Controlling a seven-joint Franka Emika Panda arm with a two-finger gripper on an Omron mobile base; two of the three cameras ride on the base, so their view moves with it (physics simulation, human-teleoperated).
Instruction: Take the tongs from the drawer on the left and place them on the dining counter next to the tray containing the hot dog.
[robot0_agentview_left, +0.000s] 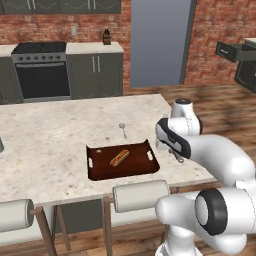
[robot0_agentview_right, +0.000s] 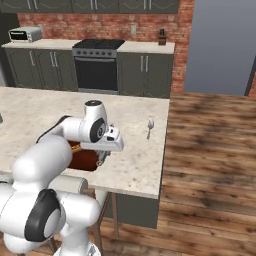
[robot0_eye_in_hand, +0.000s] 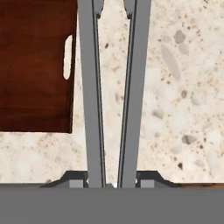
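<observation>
Gripper (robot0_eye_in_hand: 112, 181) closed narrowly on tongs (robot0_eye_in_hand: 113, 92), both grey arms clamped between finger pads. Tongs held low over dining counter (robot0_eye_in_hand: 175, 87), just beside tray (robot0_eye_in_hand: 35, 65) at its short end. Hot dog (robot0_agentview_left: 119, 157) lay inside tray.

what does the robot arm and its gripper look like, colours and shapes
The arm is made of glossy white, rounded, tube-like segments joined by dark grey to black bands and round dark joint caps. The wrist ends in a boxy white hand, seen from the right base view. The gripper has two small dark grey finger tips with lighter grey inner pads. No cables or markings show.
</observation>
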